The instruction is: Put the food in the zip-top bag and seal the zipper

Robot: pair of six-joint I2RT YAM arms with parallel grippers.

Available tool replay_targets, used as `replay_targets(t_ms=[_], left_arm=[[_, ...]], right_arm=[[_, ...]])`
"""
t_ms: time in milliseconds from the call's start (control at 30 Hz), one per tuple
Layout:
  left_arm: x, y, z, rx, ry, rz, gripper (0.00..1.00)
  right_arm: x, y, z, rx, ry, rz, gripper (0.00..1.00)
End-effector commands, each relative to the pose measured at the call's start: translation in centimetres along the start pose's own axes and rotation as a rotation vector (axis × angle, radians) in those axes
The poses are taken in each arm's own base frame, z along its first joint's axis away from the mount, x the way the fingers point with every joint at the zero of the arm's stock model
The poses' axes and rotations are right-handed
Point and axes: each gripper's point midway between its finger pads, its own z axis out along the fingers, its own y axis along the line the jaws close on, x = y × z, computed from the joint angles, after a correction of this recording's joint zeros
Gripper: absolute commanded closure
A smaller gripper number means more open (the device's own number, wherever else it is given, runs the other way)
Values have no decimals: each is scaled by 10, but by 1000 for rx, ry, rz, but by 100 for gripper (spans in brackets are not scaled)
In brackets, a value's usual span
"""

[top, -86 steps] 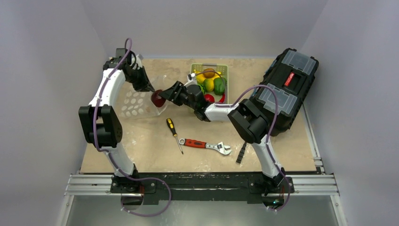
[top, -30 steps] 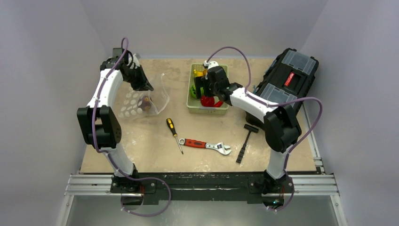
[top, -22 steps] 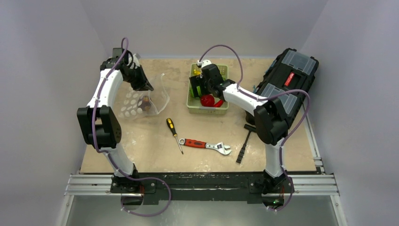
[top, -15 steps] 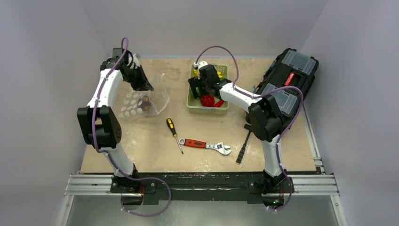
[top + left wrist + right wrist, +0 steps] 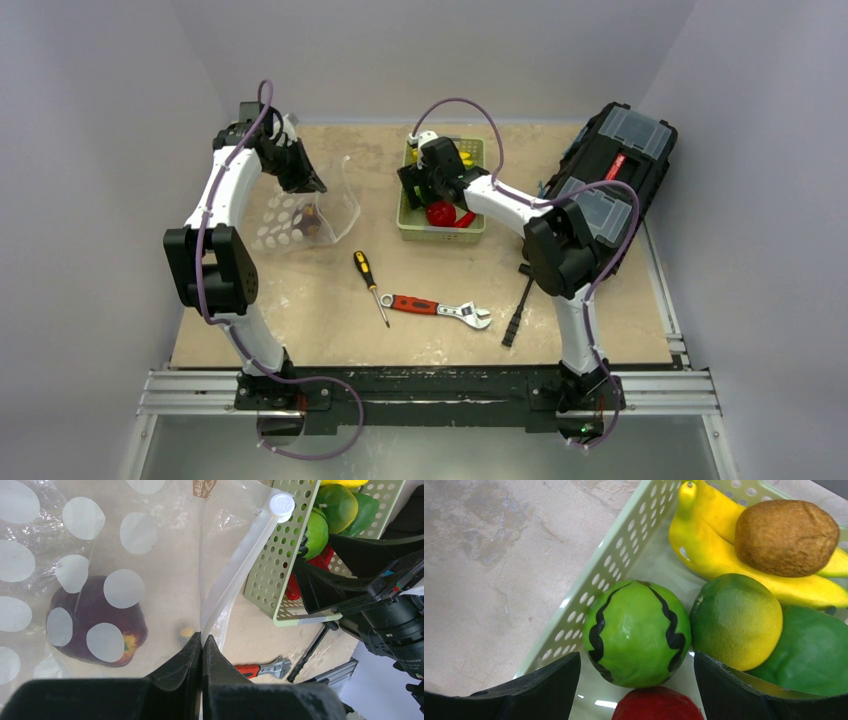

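Note:
The clear polka-dot zip-top bag (image 5: 290, 215) lies at the far left with a dark red fruit (image 5: 95, 622) inside. My left gripper (image 5: 202, 641) is shut on the bag's mouth edge, holding up the pale zipper (image 5: 240, 565), whose white slider (image 5: 281, 503) is at the far end. My right gripper (image 5: 636, 675) is open low in the green basket (image 5: 599, 585). Its fingers straddle a green striped melon (image 5: 638, 630), with a red fruit (image 5: 656, 707) just below. A yellow-green citrus (image 5: 735, 620), banana (image 5: 704, 537), brown kiwi (image 5: 785, 537) and green pepper (image 5: 814, 652) lie beside them.
A screwdriver (image 5: 370, 285), a red-handled wrench (image 5: 435, 308) and a hammer (image 5: 518, 312) lie on the table in front. A black toolbox (image 5: 605, 190) stands at the right, close to the basket (image 5: 440, 232).
The right gripper let go of the dark red fruit in the bag and swung back to the basket. Over the last second it moved left and lower over the basket's left side. The left arm held still.

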Motion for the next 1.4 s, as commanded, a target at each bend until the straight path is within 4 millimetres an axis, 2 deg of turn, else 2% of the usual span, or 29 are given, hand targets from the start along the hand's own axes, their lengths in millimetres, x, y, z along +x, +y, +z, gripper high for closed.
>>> replay_targets(t_ms=[0,167,367,467,667,767,1033,1200,1300,1367], left_arm=[[-7,-11,-13,41,-44,16,100],[-7,-11,-13,39,-44,15,100],[-8,-11,-13,40,-43,15,100],[-8,-11,-12,42,-42,14,100],[-8,-12,-13,43,-43,14,100],[-7,-12,-13,44,-43,15,100],[-7,-14,-16,50,-47,17,100],[-8,-15,-17,55,-51,18,100],[-8,-16,-18,57,-52,19,100],[-8,-17,-19,59,-54,21,100]], right_arm=[[-24,17,4,-81,-66,0,18],[-21,20,13,-94,-61,12,19],[-21,18,16,-78,-62,18,31],[-31,16,7,-69,-89,23,40],[-56,11,-19,-53,-159,25,64],[-61,9,-29,-42,-178,29,74],[-74,10,-60,-57,-224,71,91],[-86,60,-82,-257,-256,136,95],[-96,104,-98,-392,-292,154,95],[-95,131,-105,-469,-283,165,95]])
